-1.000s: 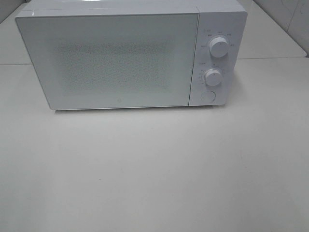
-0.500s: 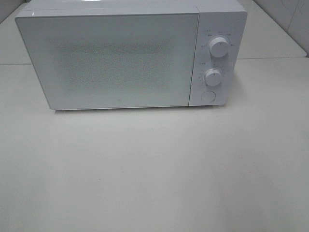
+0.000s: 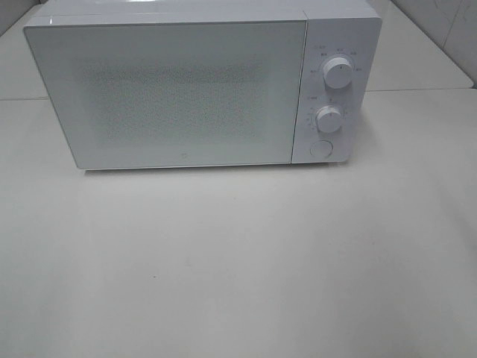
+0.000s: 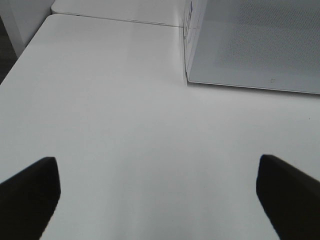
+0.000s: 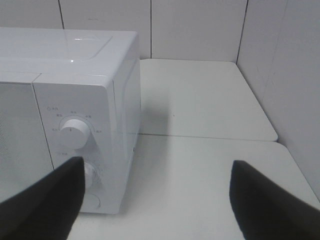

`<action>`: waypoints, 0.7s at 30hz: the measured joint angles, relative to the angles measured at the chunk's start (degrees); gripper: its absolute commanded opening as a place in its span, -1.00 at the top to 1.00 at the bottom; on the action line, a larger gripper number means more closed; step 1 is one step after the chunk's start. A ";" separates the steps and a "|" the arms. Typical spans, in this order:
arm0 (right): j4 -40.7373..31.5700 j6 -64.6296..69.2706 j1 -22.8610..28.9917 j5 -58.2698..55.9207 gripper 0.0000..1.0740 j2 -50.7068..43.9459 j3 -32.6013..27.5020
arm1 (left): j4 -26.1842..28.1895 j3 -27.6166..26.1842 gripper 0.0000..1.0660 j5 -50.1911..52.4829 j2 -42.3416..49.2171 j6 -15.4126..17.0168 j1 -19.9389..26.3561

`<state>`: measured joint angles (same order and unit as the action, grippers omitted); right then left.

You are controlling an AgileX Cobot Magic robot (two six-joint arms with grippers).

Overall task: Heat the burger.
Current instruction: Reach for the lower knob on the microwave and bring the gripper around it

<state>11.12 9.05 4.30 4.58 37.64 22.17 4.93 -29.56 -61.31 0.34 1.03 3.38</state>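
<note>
The burger is out of view in every frame. A white microwave (image 3: 201, 82) stands at the back of the table with its frosted door (image 3: 168, 93) shut. Its control panel carries two round knobs (image 3: 337, 74) and a round button (image 3: 320, 149). Neither arm shows in the exterior high view. In the left wrist view my left gripper (image 4: 157, 192) is open over bare tabletop, short of the microwave's lower left corner (image 4: 189, 80). In the right wrist view my right gripper (image 5: 155, 200) is open beside the microwave's right side (image 5: 125, 115), near the knobs (image 5: 74, 132).
The white table (image 3: 238, 261) stretches in front of the microwave. A second white surface (image 5: 200, 100) lies behind and right of it. Tiled walls (image 5: 280, 65) close the back and right. The table's left edge (image 4: 20, 55) drops to a dark floor.
</note>
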 measured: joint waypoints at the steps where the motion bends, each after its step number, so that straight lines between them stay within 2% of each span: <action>1: 0.00 -0.06 0.00 3.61 -0.42 2.46 -0.11 | 0.00 0.00 -0.89 0.00 0.00 0.00 0.00; 13: -1.20 -5.96 0.00 16.16 -0.42 13.41 -0.11 | 0.00 0.00 -0.89 0.00 0.00 0.00 0.00; 16: -2.86 -7.56 0.00 18.96 -0.42 15.87 -0.11 | 0.00 0.00 -0.89 0.00 0.00 0.00 0.00; 21: -9.74 -15.81 0.00 27.56 -0.42 21.26 -2.29 | 0.00 0.00 -0.89 0.00 0.00 0.00 0.00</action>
<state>1.38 -6.76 4.30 32.14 58.90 19.88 4.93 -29.56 -61.31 0.34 1.03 3.38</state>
